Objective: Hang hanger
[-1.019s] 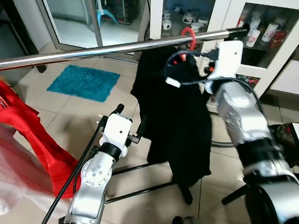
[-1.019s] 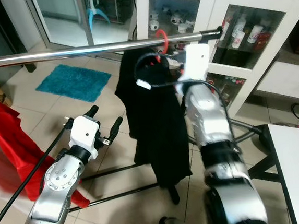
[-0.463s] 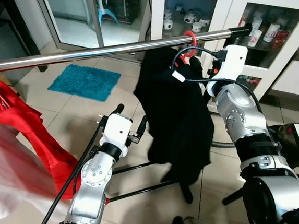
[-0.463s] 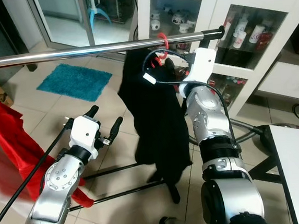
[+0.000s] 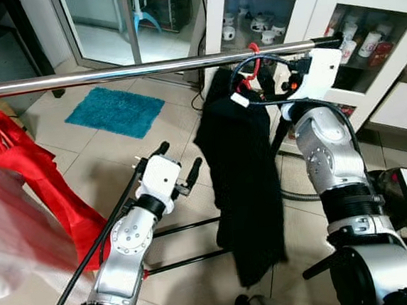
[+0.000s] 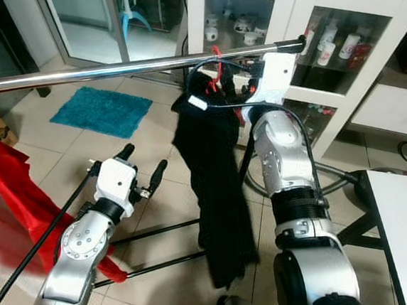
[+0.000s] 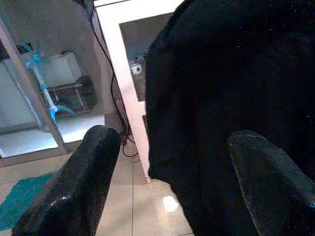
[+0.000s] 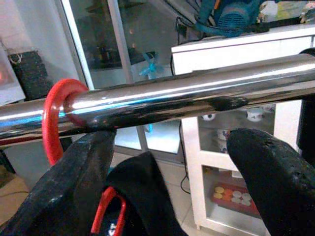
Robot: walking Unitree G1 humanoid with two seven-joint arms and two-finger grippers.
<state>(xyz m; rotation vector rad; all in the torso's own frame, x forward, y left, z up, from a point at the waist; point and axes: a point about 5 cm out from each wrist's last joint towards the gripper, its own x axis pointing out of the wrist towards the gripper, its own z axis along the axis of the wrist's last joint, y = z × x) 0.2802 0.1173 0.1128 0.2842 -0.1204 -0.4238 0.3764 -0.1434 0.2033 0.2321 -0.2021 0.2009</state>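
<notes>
- I see the red hanger (image 8: pixel 55 118) with its hook looped over the chrome rail (image 5: pixel 146 69); hook sits near the rail's far right end, beside the white cabinet (image 5: pixel 366 52).
- Black garment (image 5: pixel 245 184) hangs straight down from the hanger, bottom edge close to the tiled floor (image 5: pixel 118 160).
- My right pincer (image 8: pixel 167 162) is raised just under the rail; fingers spread wide, gripping nothing. Rail runs across in front of both fingertips in the right wrist view.
- Key relation: the hook lies just off one side of the right pincer, beyond the finger (image 8: pixel 78 182) nearest it, touching rail not pincer. Rail's long axis runs left–right across me; the hook ring sits crosswise to it.
- Right arm is clearly the nearer one to the hanger; the left is low and well apart from the hook.
- My left pincer (image 5: pixel 176 170) is at about mid-garment height, left of the black cloth; fingers open, empty. Left wrist view looks at the garment close ahead.
- Red garment (image 5: pixel 27 175) hangs at the rail's left end, well apart.
- Teal mat (image 5: pixel 118 110) on the floor behind the rail.
- Judgement: hang looks done; next call is backing the right pincer down and away without snagging hook or cable.
</notes>
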